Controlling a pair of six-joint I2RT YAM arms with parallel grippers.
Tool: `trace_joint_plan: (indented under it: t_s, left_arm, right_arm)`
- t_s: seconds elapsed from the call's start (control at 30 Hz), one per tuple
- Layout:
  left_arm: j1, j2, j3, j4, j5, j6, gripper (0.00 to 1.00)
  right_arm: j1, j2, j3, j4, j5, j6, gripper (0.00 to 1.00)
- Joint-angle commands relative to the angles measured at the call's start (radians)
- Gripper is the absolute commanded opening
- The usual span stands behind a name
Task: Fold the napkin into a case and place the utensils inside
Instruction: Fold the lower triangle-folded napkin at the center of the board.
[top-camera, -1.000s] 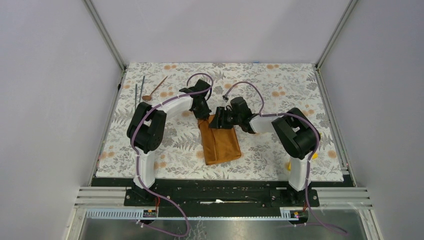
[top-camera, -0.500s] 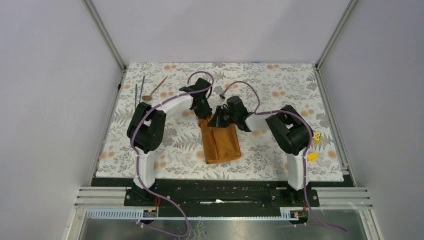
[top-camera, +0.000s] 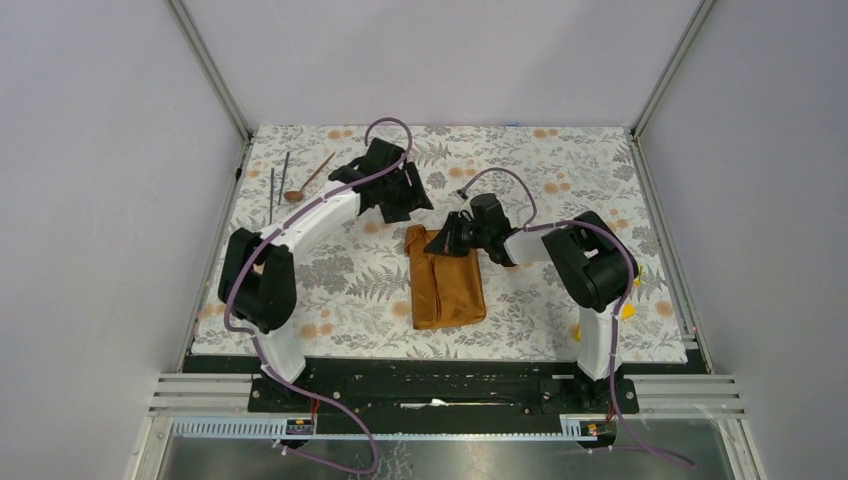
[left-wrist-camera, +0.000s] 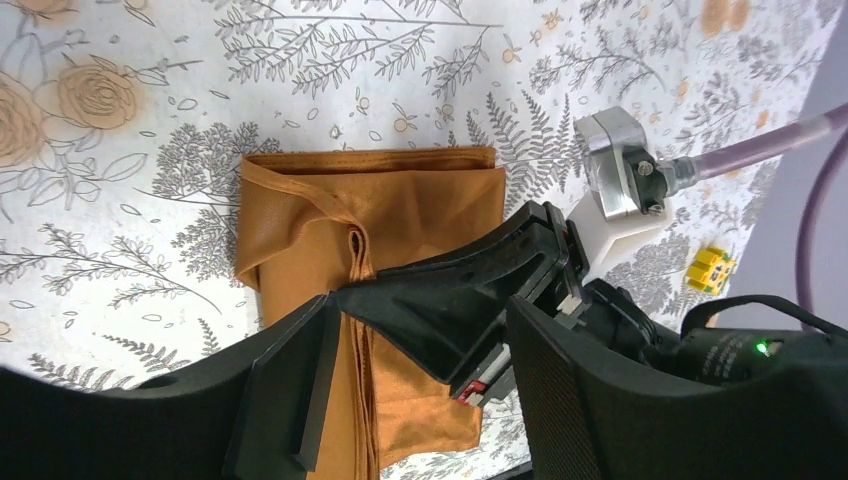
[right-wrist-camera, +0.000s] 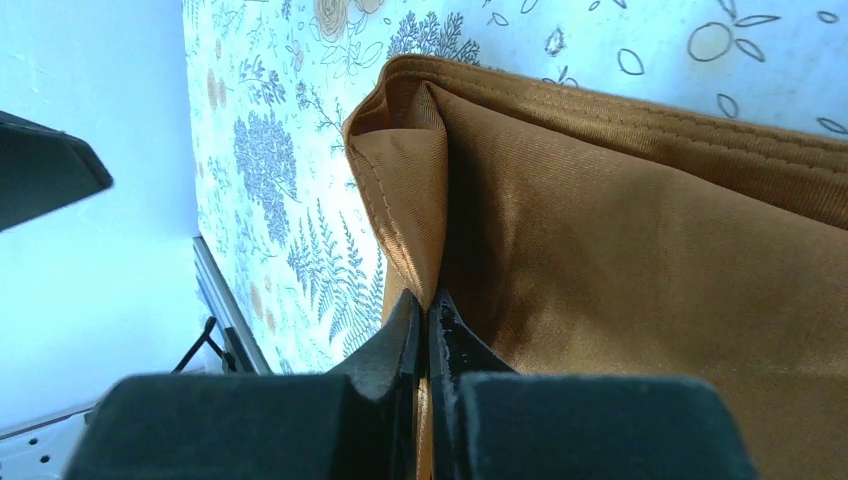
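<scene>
The folded napkin (top-camera: 445, 288) lay at centre; the utensils (top-camera: 292, 195) lay outside it, upper left. The right wrist view showed the right gripper (right-wrist-camera: 425, 305) pinching its fold; the left gripper (top-camera: 402, 196) stood spread

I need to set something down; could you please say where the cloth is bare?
Bare tablecloth: far right, beyond the right arm; near left, between left arm and napkin. Crowded: the centre and around the spoon, far left.
</scene>
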Motion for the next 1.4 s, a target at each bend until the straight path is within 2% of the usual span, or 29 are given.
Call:
trace_joint_plan:
  t_s: [0.0, 0.2, 0.33, 0.6, 0.77, 0.87, 1.0, 1.37]
  left_arm:
    - [0.043, -0.048, -0.074, 0.056, 0.054, 0.012, 0.67]
    - [0.05, 0.006, -0.095, 0.075, 0.048, 0.066, 0.57]
    - [-0.011, 0.033, -0.073, 0.063, -0.081, 0.132, 0.54]
    - [-0.101, 0.125, 0.024, 0.014, -0.223, 0.176, 0.46]
    - [-0.135, 0.174, 0.081, -0.003, -0.296, 0.213, 0.33]
    - [-0.143, 0.191, 0.098, -0.01, -0.333, 0.232, 0.29]
    - [-0.143, 0.23, 0.14, -0.038, -0.341, 0.248, 0.24]
    - [-0.151, 0.278, 0.179, -0.043, -0.317, 0.253, 0.22]
  right_arm:
    - [-0.028, -0.059, -0.021, 0.037, -0.032, 0.03, 0.0]
    - [-0.053, -0.051, -0.057, 0.071, -0.057, 0.052, 0.0]
    - [-0.059, -0.045, -0.059, 0.071, -0.068, 0.045, 0.01]
    - [-0.071, -0.045, -0.073, 0.078, -0.072, 0.053, 0.05]
    - [-0.074, -0.04, -0.074, 0.086, -0.083, 0.056, 0.04]
    - [-0.075, -0.043, -0.079, 0.098, -0.085, 0.059, 0.02]
    - [-0.076, -0.043, -0.079, 0.098, -0.086, 0.061, 0.01]
    - [-0.078, -0.041, -0.073, 0.102, -0.094, 0.064, 0.02]
